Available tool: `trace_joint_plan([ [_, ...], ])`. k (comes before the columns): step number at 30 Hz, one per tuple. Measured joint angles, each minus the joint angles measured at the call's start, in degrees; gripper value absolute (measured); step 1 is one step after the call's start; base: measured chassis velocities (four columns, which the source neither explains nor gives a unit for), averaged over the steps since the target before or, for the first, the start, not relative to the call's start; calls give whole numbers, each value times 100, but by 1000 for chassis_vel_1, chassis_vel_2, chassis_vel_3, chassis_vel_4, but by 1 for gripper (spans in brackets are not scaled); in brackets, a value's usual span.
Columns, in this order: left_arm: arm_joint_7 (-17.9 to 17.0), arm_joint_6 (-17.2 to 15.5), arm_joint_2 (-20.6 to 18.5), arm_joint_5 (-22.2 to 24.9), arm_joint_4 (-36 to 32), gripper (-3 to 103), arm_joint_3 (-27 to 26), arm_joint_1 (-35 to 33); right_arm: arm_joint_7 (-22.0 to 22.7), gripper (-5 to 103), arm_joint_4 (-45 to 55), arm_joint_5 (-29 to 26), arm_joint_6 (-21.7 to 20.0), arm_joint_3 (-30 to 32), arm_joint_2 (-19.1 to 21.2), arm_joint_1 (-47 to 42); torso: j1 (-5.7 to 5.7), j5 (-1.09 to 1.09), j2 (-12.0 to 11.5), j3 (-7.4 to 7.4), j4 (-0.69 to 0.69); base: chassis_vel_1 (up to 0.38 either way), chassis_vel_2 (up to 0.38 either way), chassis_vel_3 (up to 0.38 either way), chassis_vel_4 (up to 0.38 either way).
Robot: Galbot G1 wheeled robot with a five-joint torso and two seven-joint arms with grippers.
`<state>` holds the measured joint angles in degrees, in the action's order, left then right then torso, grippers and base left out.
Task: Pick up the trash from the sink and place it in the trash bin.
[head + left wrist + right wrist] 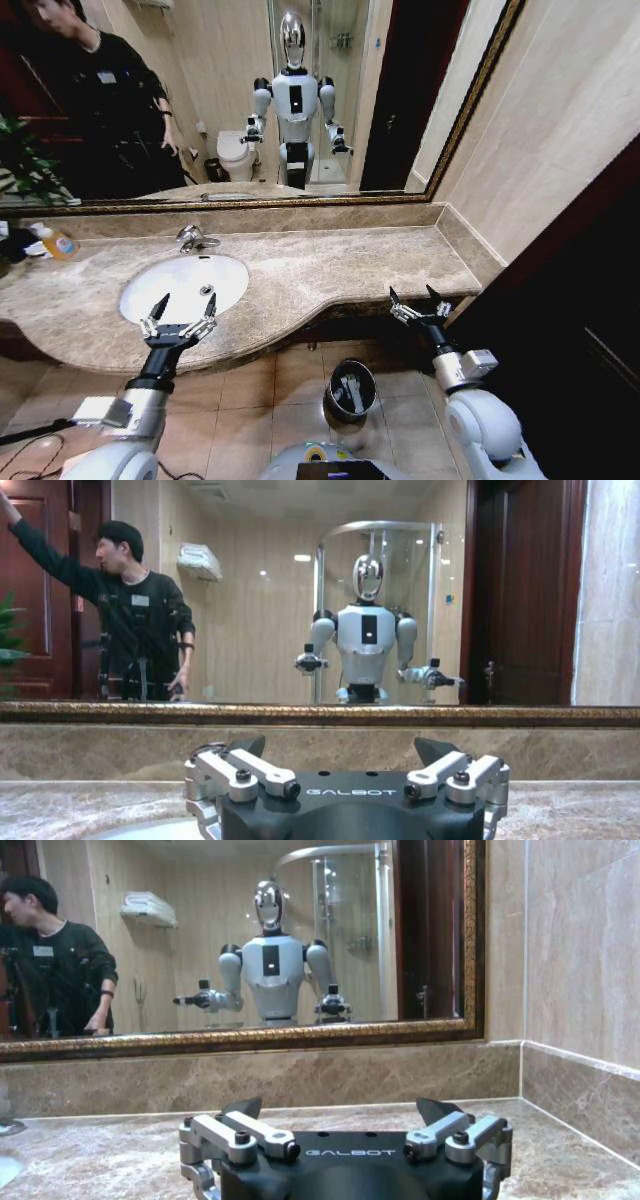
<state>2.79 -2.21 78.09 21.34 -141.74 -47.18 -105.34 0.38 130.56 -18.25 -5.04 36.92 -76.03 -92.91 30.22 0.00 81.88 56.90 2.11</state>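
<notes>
Left gripper (182, 311) open and empty, fingers spread, held over the near rim of the sink (140, 300) at the worktop's (330, 275) left part. Right gripper (420, 304) likewise open and empty, at the near right edge of the worktop, well apart from the sink. Basin white and oval, with a drain (207, 290) near its middle and a chrome faucet (192, 238) at its far rim; no trash lies inside. Bin (350, 388) on the tiled floor below the worktop, between the two arms, round and black with a shiny rim, pale items visible inside. Orange bottle (58, 243) at the far left of the worktop. Wide mirror (420, 100) along the far wall, reflecting the robot and a toilet behind it. From the left wrist, open fingers (255, 772) low before the worktop's back ledge; from the right wrist, spread fingers (255, 1134) over bare marble.
</notes>
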Motion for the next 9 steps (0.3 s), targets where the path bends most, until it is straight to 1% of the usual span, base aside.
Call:
trace_joint_plan([
  [9, 0, 0, 0, 0, 0, 100, 0, 0, 0, 100, 0, -3, 0, -1, 1, 0, 0, 0, 0, 0, 0, 0, 0, 0, 0],
])
